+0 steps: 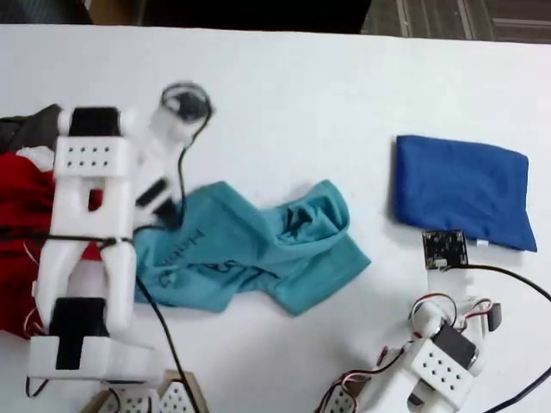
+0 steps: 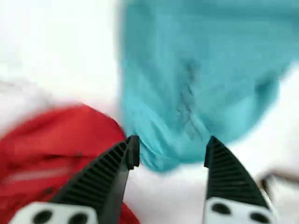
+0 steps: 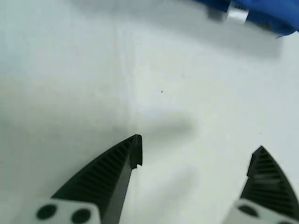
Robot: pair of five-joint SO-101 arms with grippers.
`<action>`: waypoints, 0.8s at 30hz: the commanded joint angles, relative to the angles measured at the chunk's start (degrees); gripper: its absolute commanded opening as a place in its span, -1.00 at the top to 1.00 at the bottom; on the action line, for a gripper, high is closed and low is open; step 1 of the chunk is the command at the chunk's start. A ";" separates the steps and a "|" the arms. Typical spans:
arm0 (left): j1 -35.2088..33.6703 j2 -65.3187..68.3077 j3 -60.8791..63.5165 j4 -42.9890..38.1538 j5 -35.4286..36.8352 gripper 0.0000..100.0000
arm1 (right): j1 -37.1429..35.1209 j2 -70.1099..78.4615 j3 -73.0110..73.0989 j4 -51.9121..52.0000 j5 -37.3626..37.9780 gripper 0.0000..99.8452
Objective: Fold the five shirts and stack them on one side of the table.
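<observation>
The crumpled teal shirt [image 1: 258, 245] is seen mid-table, its edge framed by the left gripper [image 2: 173, 149], spread and empty. The red shirt [image 2: 56, 140] just beside it could be pinched along with it. The right gripper [image 3: 197, 147] is parked unclenched near the folded blue shirt [image 1: 461, 189].

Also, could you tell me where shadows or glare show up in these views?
High view: even light, no glare on the table, just a faint shadow along the teal shirt. Right wrist view: a soft shadow band beside the blue shirt and a fainter one ahead of the open right gripper. Left wrist view: dark creases in the teal shirt.
</observation>
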State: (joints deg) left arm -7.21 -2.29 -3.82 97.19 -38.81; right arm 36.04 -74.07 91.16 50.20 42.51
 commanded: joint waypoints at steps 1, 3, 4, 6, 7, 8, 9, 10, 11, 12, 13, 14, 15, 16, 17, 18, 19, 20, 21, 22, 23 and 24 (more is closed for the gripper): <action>4.31 4.75 -9.54 -5.80 8.44 0.49 | 0.22 0.66 -0.26 -1.01 -0.35 0.28; 6.68 12.57 -13.85 -7.65 12.04 0.49 | 0.22 0.66 -0.26 -1.01 -0.35 0.28; 7.47 17.14 -16.48 -8.26 13.54 0.49 | 0.22 0.66 -0.26 -1.01 -0.35 0.28; 8.18 26.81 -23.78 -8.70 16.70 0.49 | 0.22 0.66 -0.26 -1.01 -0.35 0.28; 8.26 31.91 -28.62 -8.35 18.37 0.49 | 0.22 0.66 -0.26 -1.01 -0.35 0.28; 8.26 36.48 -33.45 -8.09 19.87 0.49 | 0.22 0.66 -0.26 -1.01 -0.35 0.28; 8.18 40.97 -38.64 -7.21 21.10 0.49 | 0.22 0.66 -0.26 -1.01 -0.35 0.28; 8.18 45.36 -43.91 -6.15 22.07 0.49 | 0.22 0.66 -0.26 -1.01 -0.35 0.28; 8.26 49.49 -49.19 -4.48 22.51 0.49 | 0.22 0.66 -0.26 -1.01 -0.35 0.28; 8.35 53.54 -54.20 -2.90 22.77 0.49 | 0.22 0.66 -0.26 -1.01 -0.35 0.28; 8.53 57.32 -58.86 -0.97 22.95 0.49 | 0.22 0.66 -0.26 -1.01 -0.35 0.28; 8.79 60.92 -63.43 0.97 22.95 0.49 | 0.22 0.66 -0.26 -1.01 -0.35 0.28; 8.88 64.09 -67.38 2.99 22.95 0.49 | 0.22 0.66 -0.18 -1.01 -0.35 0.28; 9.14 66.90 -70.90 5.01 22.68 0.50 | 0.22 0.66 -0.18 -1.01 -0.35 0.28; 9.23 69.45 -73.01 5.63 22.68 0.50 | 0.22 0.66 -0.18 -1.01 -0.35 0.28; 8.97 70.59 -73.45 5.45 22.68 0.51 | 0.22 0.66 -0.18 -1.01 -0.35 0.28; 8.79 70.77 -73.27 5.36 22.68 0.54 | 0.22 0.66 -0.18 -1.01 -0.35 0.28; 8.70 70.77 -72.48 5.36 22.68 0.62 | 0.22 0.66 -0.18 -1.01 -0.35 0.28; 8.88 70.42 -71.60 5.45 22.68 0.72 | 0.22 0.66 -0.18 -1.01 -0.35 0.28; 8.97 69.45 -70.55 5.45 22.77 0.86 | 0.22 0.66 -0.18 -1.01 -0.35 0.28; 8.97 68.22 -69.32 5.45 22.86 0.98 | 0.22 0.66 -0.18 -1.01 -0.35 0.28; 9.05 66.64 -67.38 5.45 22.86 0.95 | 0.22 0.66 -0.18 -1.01 -0.35 0.28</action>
State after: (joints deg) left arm 1.85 68.22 -72.75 101.41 -16.40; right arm 36.04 -74.07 91.16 50.20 42.51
